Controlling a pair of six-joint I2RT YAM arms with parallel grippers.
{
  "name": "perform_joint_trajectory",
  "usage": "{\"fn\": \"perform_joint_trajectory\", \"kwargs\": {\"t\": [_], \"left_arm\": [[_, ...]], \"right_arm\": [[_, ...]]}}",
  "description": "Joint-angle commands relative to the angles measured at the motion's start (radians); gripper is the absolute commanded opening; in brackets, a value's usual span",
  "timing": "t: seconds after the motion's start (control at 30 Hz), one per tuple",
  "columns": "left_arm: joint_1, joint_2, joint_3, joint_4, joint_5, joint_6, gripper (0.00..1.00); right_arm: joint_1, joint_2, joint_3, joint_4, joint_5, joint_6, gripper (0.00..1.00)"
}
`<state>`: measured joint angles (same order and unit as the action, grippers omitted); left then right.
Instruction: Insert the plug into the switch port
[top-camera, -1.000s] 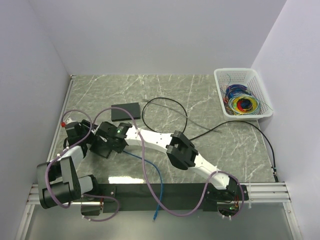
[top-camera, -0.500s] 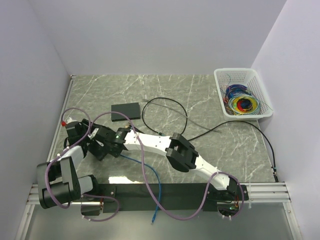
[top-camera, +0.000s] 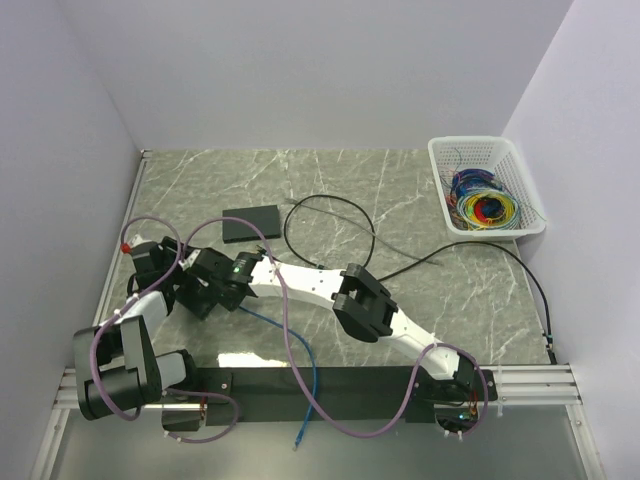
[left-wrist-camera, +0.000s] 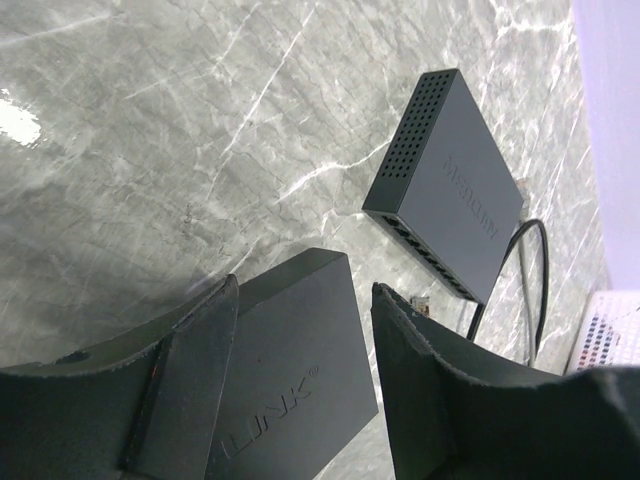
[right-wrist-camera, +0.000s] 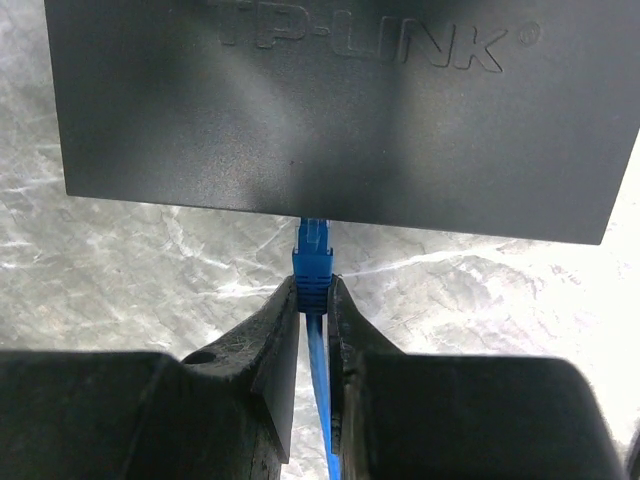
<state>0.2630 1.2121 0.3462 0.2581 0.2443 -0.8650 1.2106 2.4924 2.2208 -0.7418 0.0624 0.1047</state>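
- Plug (right-wrist-camera: 312, 262): pinched by its blue boot in the right tool (right-wrist-camera: 312, 325), closed down narrow on it, with the blue cable (right-wrist-camera: 320, 410) trailing back between the fingers.
- Sat right at the near edge of the TP-LINK switch (right-wrist-camera: 330, 110), just above the table (right-wrist-camera: 120, 250), nose meeting or tucked under that edge. Could not tell whether already inside a port, the port face being hidden.
- Judged as the insertion step itself: final approach or first entry.
- Pointed nose-first at the switch, long axis in line with the fingers and square to the switch's edge.
- Seemed to call next for a straight push along that axis, without twist or sideways drift, until seated, and only then a release.
- Saw the left tool (left-wrist-camera: 300, 330) spread fairly wide astride the same switch body, one finger on each side. Could not tell whether clamping or merely bracketing it.
- Noted a second black switch (left-wrist-camera: 450, 190) lying apart, further out on the table.
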Motion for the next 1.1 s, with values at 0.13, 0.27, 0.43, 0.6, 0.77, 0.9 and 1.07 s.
{"fn": "perform_joint_trajectory", "kwargs": {"t": [0.13, 0.27, 0.43, 0.6, 0.77, 0.9, 1.07], "left_arm": [[-0.036, -0.023, -0.098, -0.14, 0.161, -0.04, 0.63], [-0.038, 0.0, -0.115, -0.128, 0.177, -0.039, 0.62], [-0.042, -0.009, -0.131, -0.122, 0.187, -0.049, 0.63], [-0.045, 0.003, -0.159, -0.089, 0.216, -0.062, 0.62], [-0.048, -0.005, -0.181, -0.069, 0.236, -0.071, 0.61], [-0.051, -0.039, -0.176, -0.085, 0.225, -0.074, 0.62], [-0.05, -0.075, -0.161, -0.103, 0.214, -0.081, 0.63]], "right_arm": [[-0.068, 0.045, 0.091, 0.251, 0.06, 0.027, 0.06], [-0.072, 0.065, 0.12, 0.289, 0.056, -0.014, 0.11], [-0.094, 0.089, 0.187, 0.344, 0.074, -0.016, 0.16], [-0.117, 0.123, 0.263, 0.377, 0.045, -0.016, 0.22], [-0.115, 0.158, 0.29, 0.426, 0.01, -0.022, 0.28], [-0.117, 0.134, 0.229, 0.453, 0.02, -0.039, 0.29], [-0.128, 0.077, 0.08, 0.479, 0.034, -0.065, 0.43]]}}
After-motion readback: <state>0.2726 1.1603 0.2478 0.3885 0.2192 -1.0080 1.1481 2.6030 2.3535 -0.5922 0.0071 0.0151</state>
